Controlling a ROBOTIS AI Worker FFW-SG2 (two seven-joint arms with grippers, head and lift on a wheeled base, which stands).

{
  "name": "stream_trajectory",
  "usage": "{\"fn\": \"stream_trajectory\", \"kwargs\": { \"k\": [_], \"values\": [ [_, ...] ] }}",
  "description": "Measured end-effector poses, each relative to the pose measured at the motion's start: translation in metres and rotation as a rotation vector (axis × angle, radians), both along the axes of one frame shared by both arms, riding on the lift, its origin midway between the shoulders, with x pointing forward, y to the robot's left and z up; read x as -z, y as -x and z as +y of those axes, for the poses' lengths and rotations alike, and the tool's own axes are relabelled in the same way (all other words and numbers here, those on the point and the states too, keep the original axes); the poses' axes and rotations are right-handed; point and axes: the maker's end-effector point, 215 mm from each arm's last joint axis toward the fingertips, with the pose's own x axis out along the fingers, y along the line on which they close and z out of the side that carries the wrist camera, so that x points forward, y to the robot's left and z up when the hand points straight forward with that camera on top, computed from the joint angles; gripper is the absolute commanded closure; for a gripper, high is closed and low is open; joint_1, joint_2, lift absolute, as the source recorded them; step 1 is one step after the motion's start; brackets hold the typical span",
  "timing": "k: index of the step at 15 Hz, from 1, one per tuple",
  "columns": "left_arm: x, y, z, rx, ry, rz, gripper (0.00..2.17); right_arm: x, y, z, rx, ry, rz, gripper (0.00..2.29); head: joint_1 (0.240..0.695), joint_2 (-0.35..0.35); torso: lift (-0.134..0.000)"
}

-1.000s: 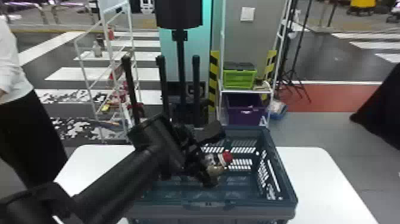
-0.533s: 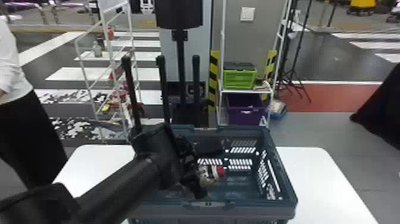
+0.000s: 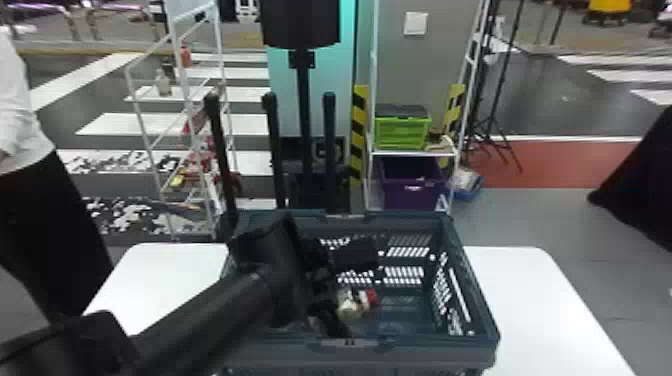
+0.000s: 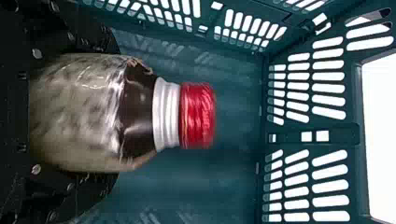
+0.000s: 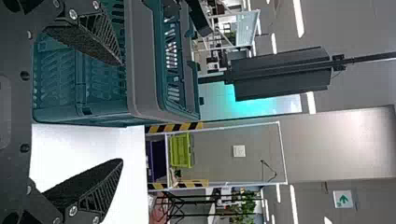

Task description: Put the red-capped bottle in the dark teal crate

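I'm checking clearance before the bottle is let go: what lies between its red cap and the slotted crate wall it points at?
Nothing lies there: from the red cap to the slotted wall, the left wrist view shows bare teal plastic.

The red-capped bottle [image 4: 88, 114] is blurred, its base hidden from sight.

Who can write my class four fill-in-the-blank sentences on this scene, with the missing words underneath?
The cap on the bottle is ____.
The table under the crate is ____.
The arm over the crate is the robot's ____ one.
The jaws of the right gripper are ____.
Missing words: red; white; left; open.
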Motion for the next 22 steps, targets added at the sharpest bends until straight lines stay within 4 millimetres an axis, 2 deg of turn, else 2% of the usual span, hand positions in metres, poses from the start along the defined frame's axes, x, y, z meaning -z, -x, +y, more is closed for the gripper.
{"fn": "stream_trajectory", "kwargs": {
  "k": [4,6,9,11,14,16,17,19,22],
  "values": [
    [-0.006,-0.005,0.000,-0.007,0.006,-0.016,0.02,0.001,0.000,-0.002,0.003,0.002,0.003,0.15,0.499,0.000,0.000],
    [-0.017,-0.011,0.002,-0.026,0.017,-0.024,0.02,0.001,0.000,-0.002,0.003,0.001,0.002,0.15,0.499,0.000,0.000],
    [-0.050,-0.022,0.008,-0.104,0.063,-0.026,0.03,0.001,0.000,-0.003,0.005,0.001,0.002,0.15,0.499,0.000,0.000],
    [-0.080,-0.032,0.022,-0.194,0.120,-0.037,0.03,0.001,0.000,-0.004,0.007,0.001,0.003,0.15,0.499,0.000,0.000],
    [-0.132,-0.044,0.074,-0.401,0.227,-0.102,0.03,0.001,0.000,-0.005,0.010,0.002,0.004,0.15,0.499,0.000,0.000],
    [-0.171,-0.047,0.128,-0.584,0.331,-0.211,0.03,0.000,0.001,-0.006,0.011,0.003,0.004,0.15,0.499,0.000,0.000],
    [-0.189,-0.041,0.157,-0.676,0.393,-0.273,0.03,0.000,0.001,-0.007,0.012,0.005,0.005,0.15,0.499,0.000,0.000],
    [-0.205,-0.011,0.209,-0.836,0.469,-0.360,0.02,0.000,0.001,-0.007,0.011,0.008,0.006,0.15,0.499,0.000,0.000],
    [-0.200,0.060,0.273,-1.026,0.456,-0.515,0.02,0.003,-0.003,-0.004,0.000,0.011,0.018,0.15,0.499,0.000,0.000]
  ]
}}
